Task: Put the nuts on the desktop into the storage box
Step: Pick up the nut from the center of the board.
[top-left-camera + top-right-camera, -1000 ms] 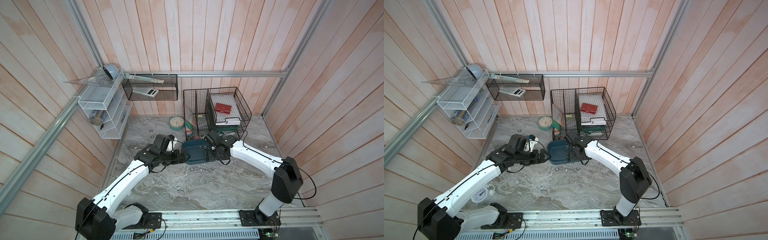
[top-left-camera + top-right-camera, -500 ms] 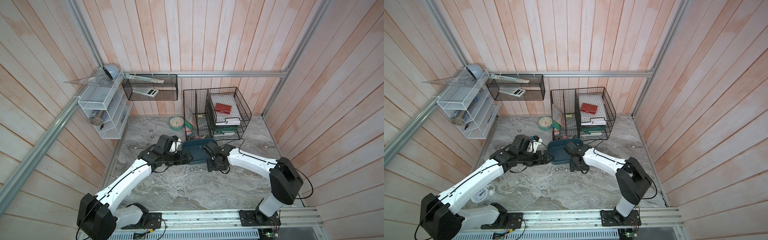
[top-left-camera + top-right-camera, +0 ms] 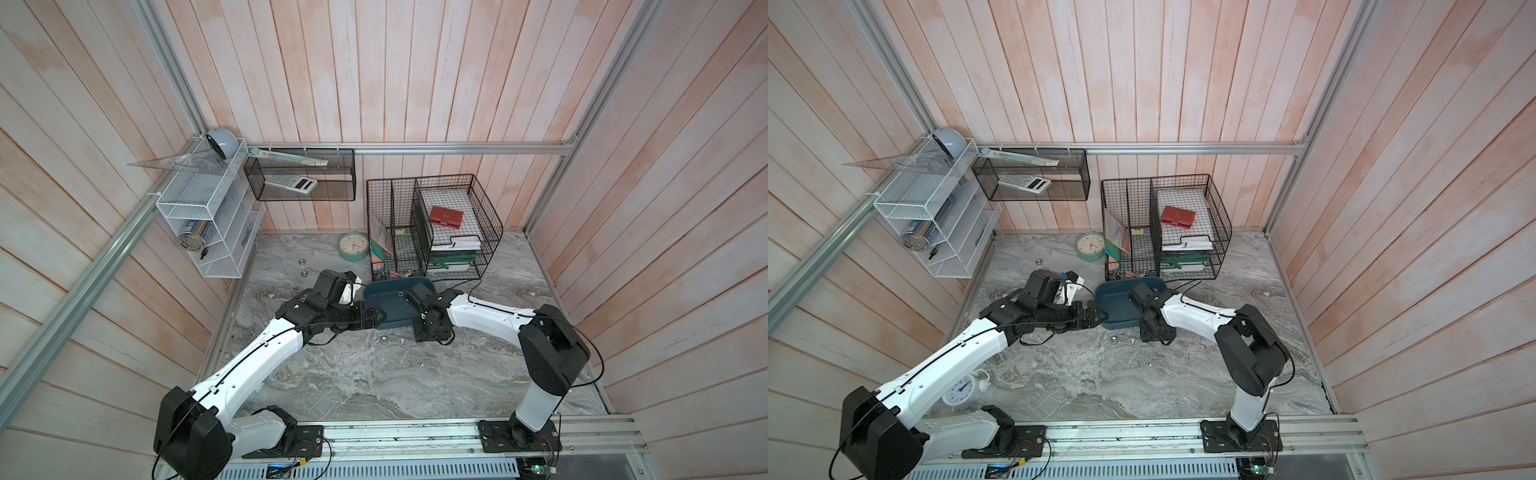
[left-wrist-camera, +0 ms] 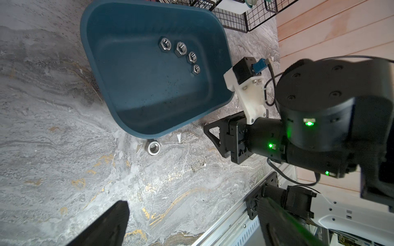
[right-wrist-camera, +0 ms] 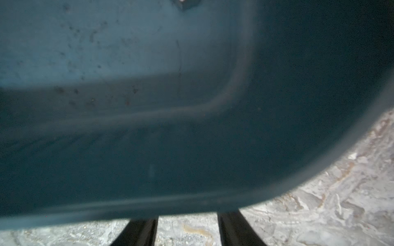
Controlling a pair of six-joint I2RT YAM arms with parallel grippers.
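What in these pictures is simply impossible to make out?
- Right gripper tips: right wrist view, hidden behind the storage box wall; holding a nut or not, unclear.
- Box floor: in both top views, partly covered by the right arm.
- One nut: right wrist view, blurred, cut off by the edge.
- Far desktop nuts: in a top view, too small.

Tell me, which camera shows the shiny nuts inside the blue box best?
The left wrist view: it looks into the storage box and shows four nuts in a row. Both top views show the box small, with at most a tiny glint inside. The right wrist view is blurry and catches what may be one nut's edge.
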